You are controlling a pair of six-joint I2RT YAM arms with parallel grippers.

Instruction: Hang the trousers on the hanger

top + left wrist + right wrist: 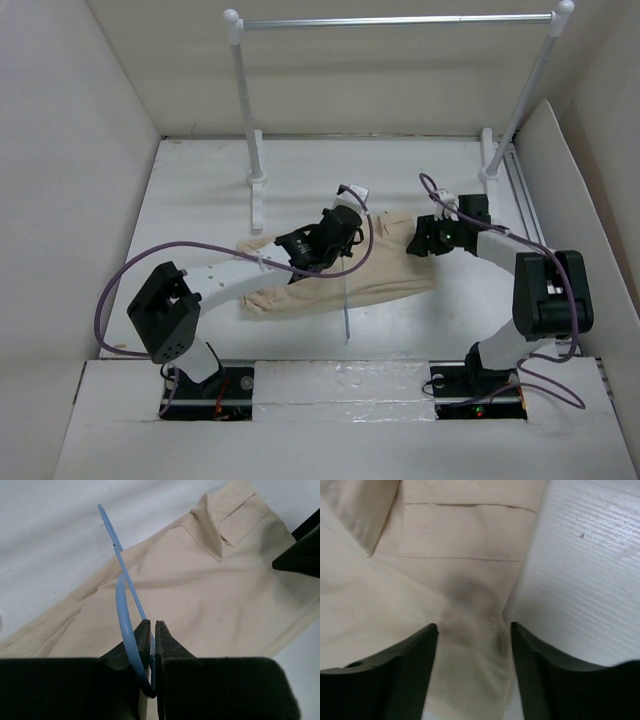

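Left gripper (152, 626) is pinched shut on the thin blue wire hanger (119, 600), whose curved loop rises over the soft beige trousers (200, 595). Right gripper (475, 630) is spread wide, straddling a crumpled fold. Trousers lie mid-table (200, 200).

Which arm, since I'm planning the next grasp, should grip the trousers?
Probably right: the right gripper is open astride the trousers edge, while the left gripper is shut on the hanger.
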